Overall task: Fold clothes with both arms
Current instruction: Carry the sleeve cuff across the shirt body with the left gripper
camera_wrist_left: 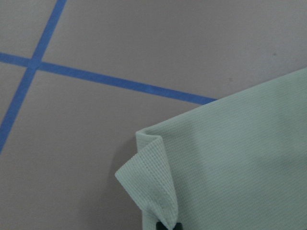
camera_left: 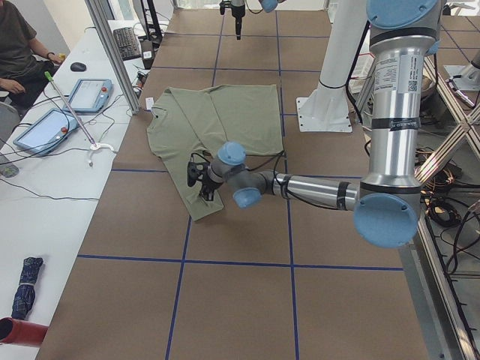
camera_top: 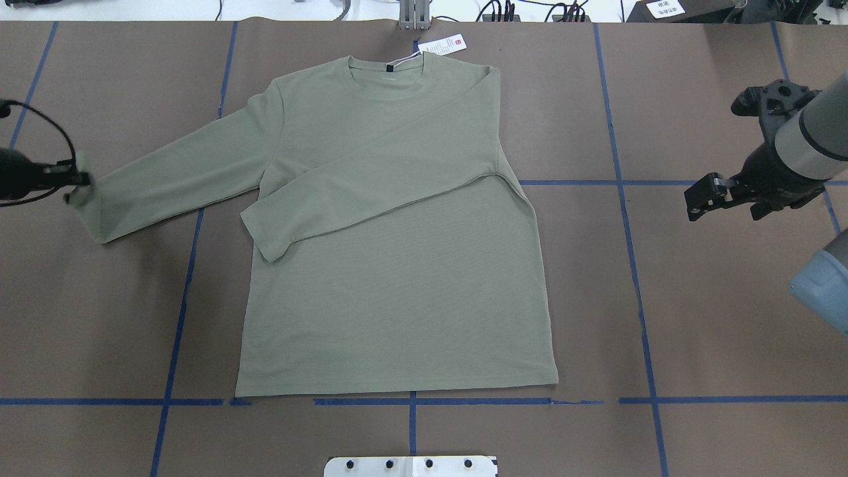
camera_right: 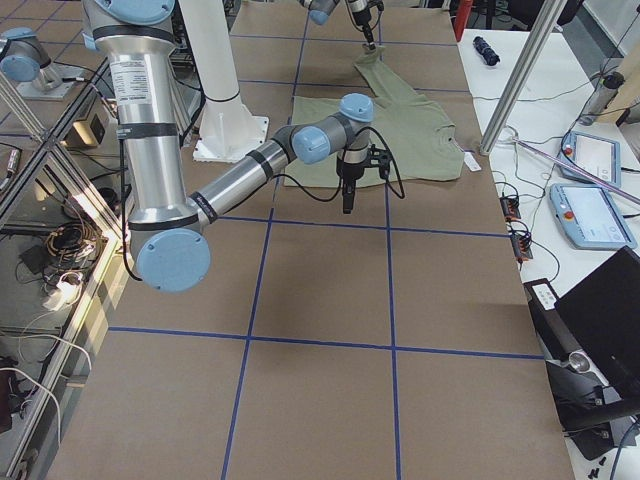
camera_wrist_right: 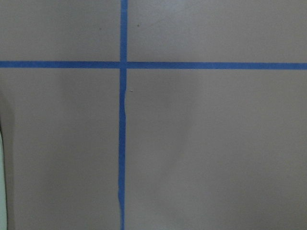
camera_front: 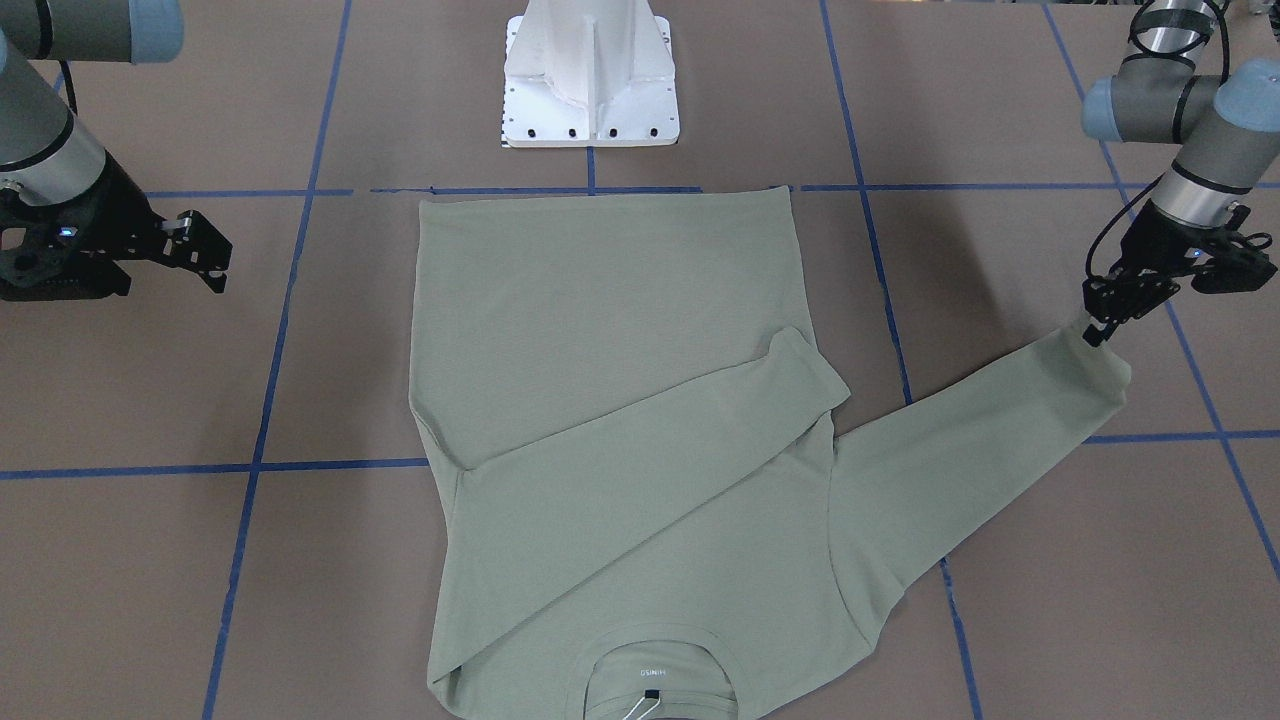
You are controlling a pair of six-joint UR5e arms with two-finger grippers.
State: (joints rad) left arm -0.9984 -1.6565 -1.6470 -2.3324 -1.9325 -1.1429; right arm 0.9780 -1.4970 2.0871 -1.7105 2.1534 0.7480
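Observation:
The sage-green shirt [camera_top: 397, 285] lies flat on the table, its collar [camera_top: 387, 65] on the far side from the robot and a white hang tag [camera_top: 442, 45] beside it. One sleeve [camera_top: 371, 192] is folded diagonally across the chest. The other sleeve [camera_top: 179, 175] stretches out sideways. My left gripper [camera_front: 1097, 328] is shut on that sleeve's cuff [camera_front: 1095, 365], and the left wrist view shows the cuff corner [camera_wrist_left: 148, 187] lifted and curled above the fingertips [camera_wrist_left: 165, 225]. My right gripper [camera_front: 215, 262] hangs open over bare table well off the shirt's other side, holding nothing.
Blue tape lines [camera_top: 623, 199] grid the brown table. The white pedestal base [camera_front: 590, 80] stands just behind the shirt's hem. A side table with tablets [camera_left: 90, 94] and cables, with a person [camera_left: 15, 52] seated at it, runs beyond the collar end.

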